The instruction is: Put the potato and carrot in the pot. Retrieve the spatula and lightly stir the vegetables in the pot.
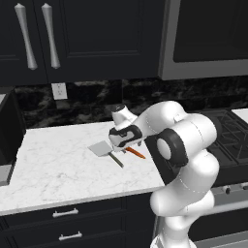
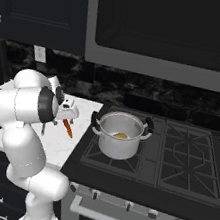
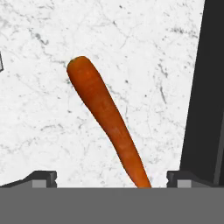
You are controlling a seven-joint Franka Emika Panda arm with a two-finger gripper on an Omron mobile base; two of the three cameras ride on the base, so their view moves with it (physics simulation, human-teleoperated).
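The orange carrot lies on the white marble counter, its thin end pointing toward my gripper. The gripper is open, its two fingertips standing wide on either side of the carrot's tip, holding nothing. From the left base view, the gripper hovers just over the carrot, with the spatula flat on the counter to its left. The steel pot stands on the front left burner of the stove. The potato rests inside it. The carrot lies on the counter left of the stove.
The black stove borders the counter on the right; its dark edge runs close beside the carrot. Dark cabinets hang above, and a wall outlet sits on the backsplash.
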